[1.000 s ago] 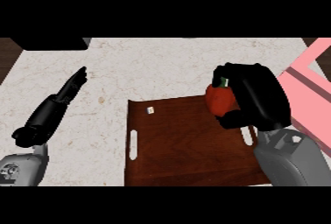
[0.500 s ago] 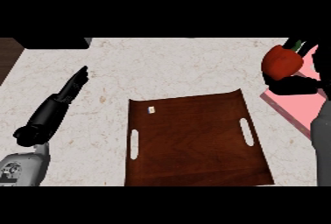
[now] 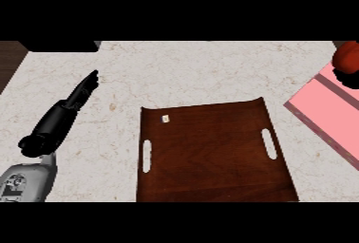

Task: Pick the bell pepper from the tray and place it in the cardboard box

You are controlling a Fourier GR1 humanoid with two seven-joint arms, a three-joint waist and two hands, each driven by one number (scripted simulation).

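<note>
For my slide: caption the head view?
Red bell pepper carried above pink box; brown wooden tray emptied; left robot hand resting.

Left arm stretched flat, right hand barely in sight at the far right edge.

The left forearm (image 3: 26, 182) comes in grey from the lower left corner and narrows to a black wrist. From there the left hand (image 3: 73, 100) runs up and to the right, its fingers straight and close together, tapering to a point and holding nothing. Of the right hand (image 3: 348, 77) only a small dark patch shows at the upper right edge, cut off by the frame; how its fingers lie cannot be made out, and its forearm is out of sight.
</note>
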